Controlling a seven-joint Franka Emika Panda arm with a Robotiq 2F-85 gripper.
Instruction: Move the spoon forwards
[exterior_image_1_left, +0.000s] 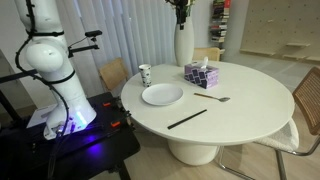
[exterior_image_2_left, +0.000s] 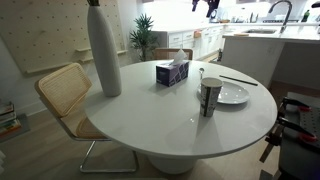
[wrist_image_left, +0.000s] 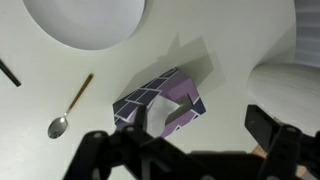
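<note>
The spoon (exterior_image_1_left: 212, 98) is small and silver-grey and lies on the round white table (exterior_image_1_left: 250, 110), between the white plate (exterior_image_1_left: 162, 95) and the tissue box (exterior_image_1_left: 201, 74). In the wrist view the spoon (wrist_image_left: 68, 108) lies at the left, its bowl toward the bottom. My gripper (exterior_image_1_left: 181, 8) hangs high above the table, over the tissue box and beside the vase top; it also shows in an exterior view (exterior_image_2_left: 212, 6). In the wrist view the gripper (wrist_image_left: 180, 135) is open and empty, far above the spoon. I can make out the spoon in the exterior view with the kitchen behind.
A purple tissue box (wrist_image_left: 160, 100) lies under the gripper. A tall white vase (exterior_image_1_left: 183, 40) stands close by. A long black stick (exterior_image_1_left: 187, 118) lies near the table's front edge. A cup (exterior_image_1_left: 145, 74) stands beside the plate. Chairs stand around the table.
</note>
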